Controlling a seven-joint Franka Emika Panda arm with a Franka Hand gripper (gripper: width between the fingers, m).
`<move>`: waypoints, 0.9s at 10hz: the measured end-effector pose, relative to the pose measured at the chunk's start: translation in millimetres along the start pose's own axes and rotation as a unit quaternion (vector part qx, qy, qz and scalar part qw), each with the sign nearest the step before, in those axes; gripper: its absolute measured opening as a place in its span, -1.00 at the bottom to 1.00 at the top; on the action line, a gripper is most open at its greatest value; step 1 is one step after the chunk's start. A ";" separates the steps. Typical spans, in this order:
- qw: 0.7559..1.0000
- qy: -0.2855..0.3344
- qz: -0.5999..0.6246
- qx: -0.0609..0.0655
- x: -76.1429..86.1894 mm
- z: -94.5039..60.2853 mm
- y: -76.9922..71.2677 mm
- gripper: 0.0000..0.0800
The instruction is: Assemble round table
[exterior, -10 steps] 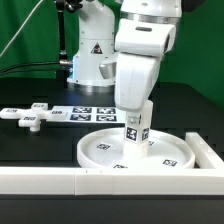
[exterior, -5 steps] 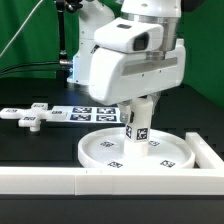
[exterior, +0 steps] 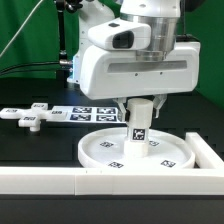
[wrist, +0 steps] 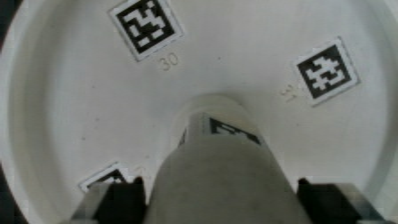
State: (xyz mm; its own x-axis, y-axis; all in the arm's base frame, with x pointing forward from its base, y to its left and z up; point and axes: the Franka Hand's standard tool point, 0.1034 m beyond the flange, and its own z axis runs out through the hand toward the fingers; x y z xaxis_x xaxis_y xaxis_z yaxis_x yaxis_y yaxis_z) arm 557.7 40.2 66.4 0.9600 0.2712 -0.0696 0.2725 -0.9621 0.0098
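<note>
The large rimmed round disc [exterior: 165, 152] lies flat at the table's front. The short cylindrical post [exterior: 139, 125] stands upright at its centre, with a tag on its side. My gripper [exterior: 141, 105] comes straight down over the post and is shut on its upper part. In the wrist view the post [wrist: 222, 160] runs between my black fingers [wrist: 116, 195] down to the disc [wrist: 71, 110], and my gripper [wrist: 217, 200] is closed around it. The cross-shaped piece [exterior: 30, 117] lies far off at the exterior view's left.
The marker board [exterior: 95, 113] lies behind the disc. The long white border wall [exterior: 60, 180] runs along the front edge and up the exterior view's right side [exterior: 208, 150]. The arm's base [exterior: 90, 55] stands at the back.
My hand has turned about its vertical axis over the post: its broad side now faces the camera. The tag on the post has shifted slightly towards the exterior view's left.
</note>
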 end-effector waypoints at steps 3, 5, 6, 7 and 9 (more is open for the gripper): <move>0.991 0.002 0.133 0.008 -0.7 0.6 -1.0 0.02; 0.971 0.004 0.238 0.017 -0.8 1.0 -1.3 0.02; 0.956 0.003 0.292 0.025 -0.8 1.2 -1.5 0.02; 0.938 0.001 0.346 0.031 -0.7 1.3 -1.7 0.02; 0.905 -0.003 0.424 0.036 -0.4 1.5 -2.8 0.02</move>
State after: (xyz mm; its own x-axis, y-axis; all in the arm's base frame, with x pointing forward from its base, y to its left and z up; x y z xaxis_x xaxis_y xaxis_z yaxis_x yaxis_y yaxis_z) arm 556.4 42.7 64.9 0.8212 -0.5659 -0.0732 -0.5676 -0.8233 -0.0036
